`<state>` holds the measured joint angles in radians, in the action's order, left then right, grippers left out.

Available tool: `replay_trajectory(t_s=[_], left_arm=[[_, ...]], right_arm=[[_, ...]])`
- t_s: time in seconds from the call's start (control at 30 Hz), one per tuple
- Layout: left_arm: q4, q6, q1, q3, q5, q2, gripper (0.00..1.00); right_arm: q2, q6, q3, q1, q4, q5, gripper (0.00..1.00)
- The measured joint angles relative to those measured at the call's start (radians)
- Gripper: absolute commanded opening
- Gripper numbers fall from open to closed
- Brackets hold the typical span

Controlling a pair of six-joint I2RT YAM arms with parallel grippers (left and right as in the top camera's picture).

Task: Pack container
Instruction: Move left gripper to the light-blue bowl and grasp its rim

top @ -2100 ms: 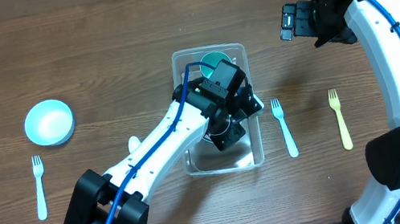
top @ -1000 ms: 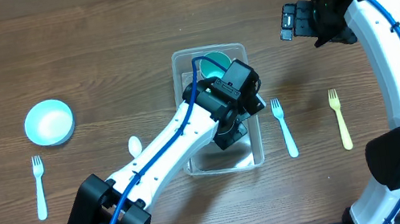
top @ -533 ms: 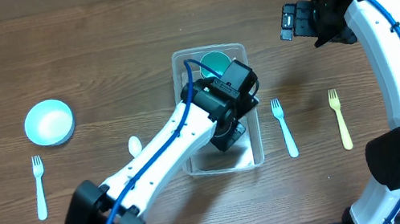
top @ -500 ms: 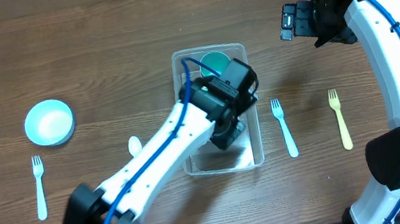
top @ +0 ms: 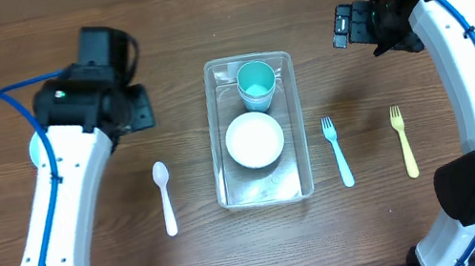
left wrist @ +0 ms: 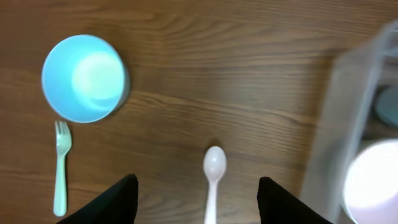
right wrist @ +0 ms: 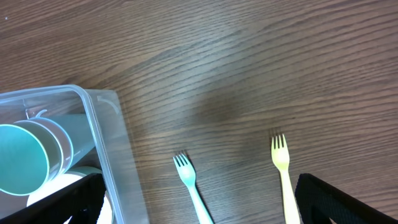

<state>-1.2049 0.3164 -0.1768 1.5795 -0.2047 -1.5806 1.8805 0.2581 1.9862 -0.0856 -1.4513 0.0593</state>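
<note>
The clear container (top: 220, 170) stands mid-table, holding a teal cup (top: 256, 82) at its far end and a white bowl (top: 254, 140) in its middle. My left gripper (top: 129, 109) hangs open and empty over the table to the container's left. Its wrist view looks down on a light-blue bowl (left wrist: 84, 78), a white spoon (left wrist: 213, 171) and the container's wall (left wrist: 339, 112). My right gripper (top: 347, 26) is raised at the back right, open and empty. Its wrist view shows the container's corner (right wrist: 106, 140) and the cup (right wrist: 25, 165).
A white spoon (top: 165, 196) lies left of the container. A blue fork (top: 337, 150) and a yellow fork (top: 403, 139) lie to its right. A pale green fork (left wrist: 60, 168) lies below the light-blue bowl, which my left arm mostly covers in the overhead view.
My left gripper has let go of the white bowl in the container, opened, and swung out to the far left. The right arm has not moved.
</note>
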Motion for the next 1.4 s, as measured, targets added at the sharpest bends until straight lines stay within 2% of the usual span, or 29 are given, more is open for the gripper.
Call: replay_trajectory(t_s=[0.2, 0.5, 0.87, 0.93, 1.07, 1.1, 1.23, 1.4], left_arm=[[0.096, -0.002, 0.127, -0.067, -0.002, -0.093, 0.67], [0.202, -0.066, 0.237, -0.101, 0.023, -0.267, 0.68], [0.267, -0.118, 0.336, -0.101, 0.090, -0.408, 0.57], [0.281, -0.130, 0.345, -0.101, 0.099, -0.439, 0.48], [0.303, -0.161, 0.347, -0.101, 0.108, -0.464, 0.47], [0.311, -0.169, 0.347, -0.101, 0.109, -0.464, 0.44], [0.312, -0.192, 0.347, -0.101, 0.112, -0.464, 0.20], [0.312, -0.198, 0.347, -0.101, 0.116, -0.464, 0.08]], right_arm=[[0.000, 0.000, 0.000, 0.000, 0.000, 0.000, 1.00], [0.000, 0.000, 0.000, 0.000, 0.000, 0.000, 1.00], [0.000, 0.000, 0.000, 0.000, 0.001, 0.000, 1.00], [0.000, 0.000, 0.000, 0.000, 0.001, 0.000, 1.00], [0.000, 0.000, 0.000, 0.000, 0.000, 0.000, 1.00], [0.000, 0.000, 0.000, 0.000, 0.000, 0.000, 1.00], [0.000, 0.000, 0.000, 0.000, 0.000, 0.000, 1.00], [0.000, 0.000, 0.000, 0.000, 0.001, 0.000, 1.00]])
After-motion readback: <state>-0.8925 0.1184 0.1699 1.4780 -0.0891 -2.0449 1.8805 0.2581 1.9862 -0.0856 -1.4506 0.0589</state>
